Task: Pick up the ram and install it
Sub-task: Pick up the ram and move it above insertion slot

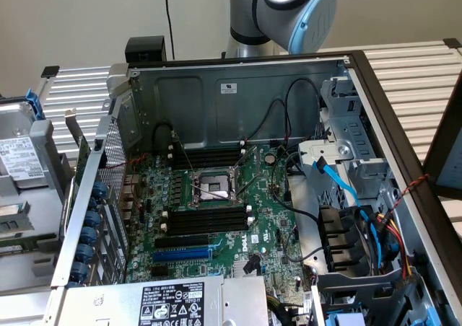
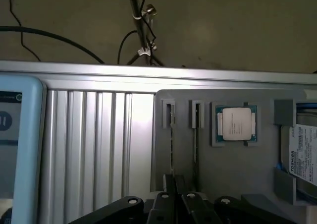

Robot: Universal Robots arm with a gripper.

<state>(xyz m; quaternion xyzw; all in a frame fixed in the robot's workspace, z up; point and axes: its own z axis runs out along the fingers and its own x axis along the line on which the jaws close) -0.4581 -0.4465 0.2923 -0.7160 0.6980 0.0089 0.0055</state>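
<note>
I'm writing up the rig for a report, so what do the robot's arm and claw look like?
The arm is smooth silver-grey metal tubing with a rounded joint closed by a pale blue cap. The claw is matte black: two slim fingers flanked by angled link bars with round silver pins.

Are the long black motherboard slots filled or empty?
Empty: the black slots show bare channels with nothing seated in them.

Soft, even light is filling the open computer case (image 1: 216, 109), while glare is whitening the ribbed metal table (image 2: 133, 135) below a dim floor (image 2: 223, 26).
</note>
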